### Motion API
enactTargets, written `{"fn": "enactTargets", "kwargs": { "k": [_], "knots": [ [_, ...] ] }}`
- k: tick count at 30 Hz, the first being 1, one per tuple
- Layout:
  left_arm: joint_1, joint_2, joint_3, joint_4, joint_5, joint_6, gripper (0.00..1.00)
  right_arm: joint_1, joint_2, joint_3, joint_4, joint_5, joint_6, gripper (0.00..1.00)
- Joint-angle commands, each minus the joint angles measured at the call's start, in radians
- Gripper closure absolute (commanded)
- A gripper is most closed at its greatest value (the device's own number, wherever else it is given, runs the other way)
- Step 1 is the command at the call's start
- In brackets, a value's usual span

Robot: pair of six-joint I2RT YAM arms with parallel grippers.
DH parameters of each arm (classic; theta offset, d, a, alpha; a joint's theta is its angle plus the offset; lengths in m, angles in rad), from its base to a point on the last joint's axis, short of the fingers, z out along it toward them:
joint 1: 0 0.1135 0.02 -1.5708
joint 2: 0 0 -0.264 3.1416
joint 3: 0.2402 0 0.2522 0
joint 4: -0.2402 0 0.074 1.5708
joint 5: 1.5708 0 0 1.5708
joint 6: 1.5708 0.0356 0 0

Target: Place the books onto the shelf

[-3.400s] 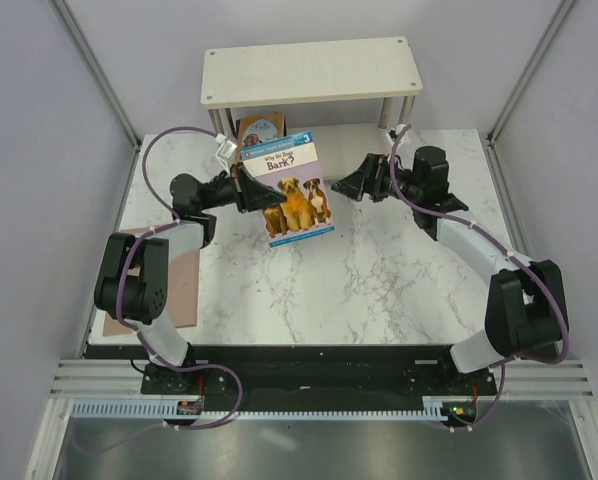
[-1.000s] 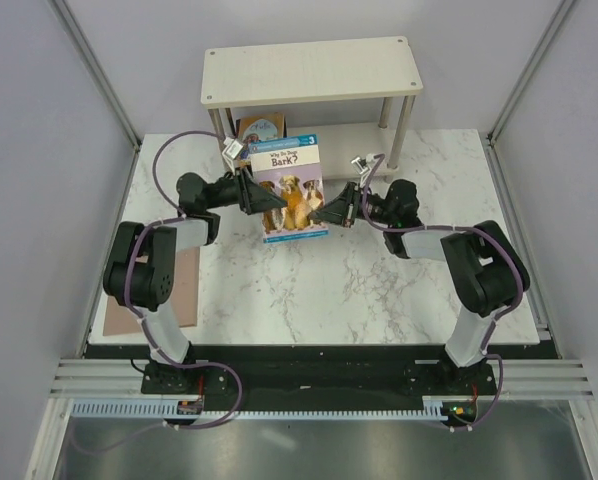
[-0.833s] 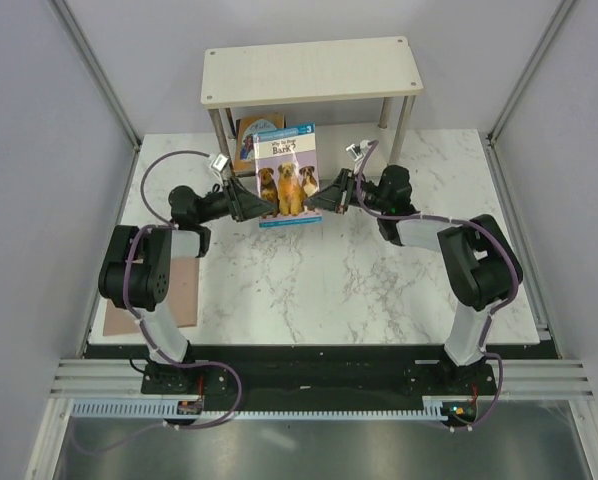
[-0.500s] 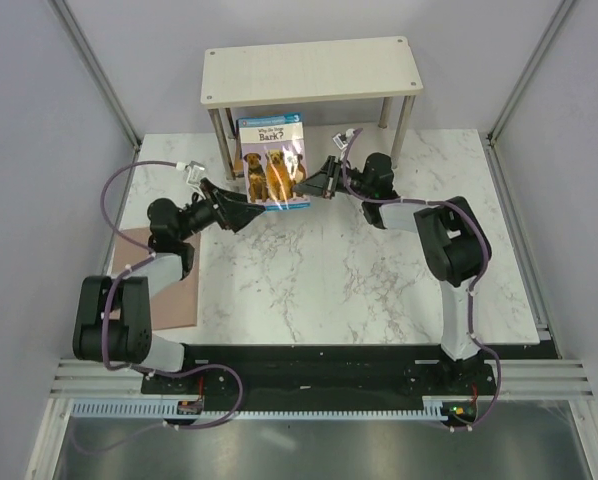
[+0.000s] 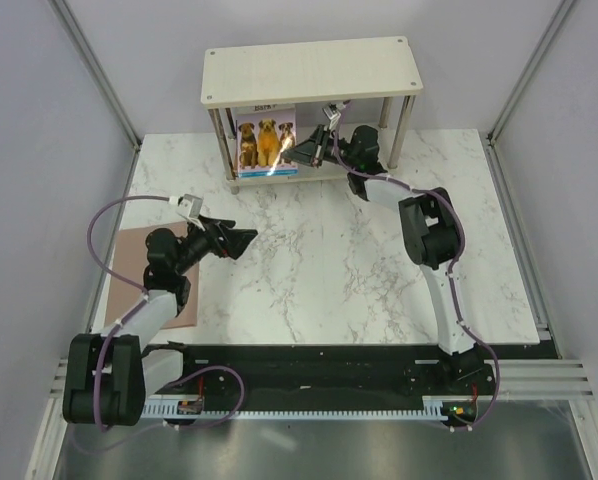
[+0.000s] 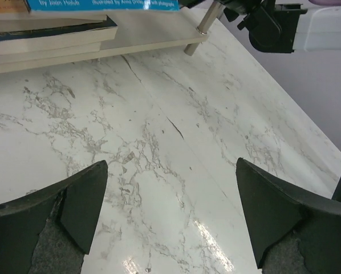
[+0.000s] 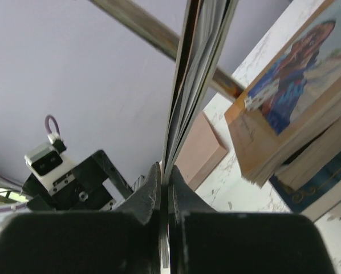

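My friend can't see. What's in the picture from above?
The right gripper pinches the dog book at a slant, nearly flat, under the shelf's top board. The left gripper hangs open and empty over the marble table.

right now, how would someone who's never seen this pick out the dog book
Find the cream-white shelf at the far edge of the table and look under its top board, left side. The dog book is held there at a slant, nearly flat, pinched at its right edge by the right end effector. Unlike the books stacked flat there, it shows three dogs.
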Motion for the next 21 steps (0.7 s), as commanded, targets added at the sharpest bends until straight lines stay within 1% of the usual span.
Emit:
{"fn": "enactTargets", "kwargs": {
  "k": [1, 2, 5, 8, 10, 17, 21],
  "knots": [
    [-0.002, -0.073, -0.051, -0.011, -0.072, 0.07, 0.0, 0.003, 0.075, 0.179, -0.013, 0.021, 0.018, 1.0],
    [-0.003, -0.075, -0.06, -0.013, -0.061, 0.07, 0.0, 0.004, 0.094, 0.243, -0.042, 0.021, 0.021, 1.0],
    [-0.005, -0.084, -0.083, -0.023, -0.048, 0.064, 0.0, 0.006, 0.163, 0.346, -0.078, 0.021, 0.045, 1.0],
    [-0.012, -0.102, -0.115, -0.025, -0.046, 0.057, 0.0, 0.007, 0.208, 0.417, -0.147, 0.025, 0.033, 1.0],
    [-0.018, -0.114, -0.127, -0.027, -0.049, 0.056, 0.0, 0.007, 0.229, 0.44, -0.19, 0.031, 0.02, 1.0],
    [-0.034, -0.131, -0.169, -0.031, -0.057, 0.054, 0.0, 0.01, 0.254, 0.468, -0.224, 0.051, 0.018, 1.0],
    [-0.04, -0.131, -0.177, -0.033, -0.061, 0.054, 0.0, 0.016, 0.278, 0.514, -0.283, 0.056, 0.007, 1.0]
  ]
}}
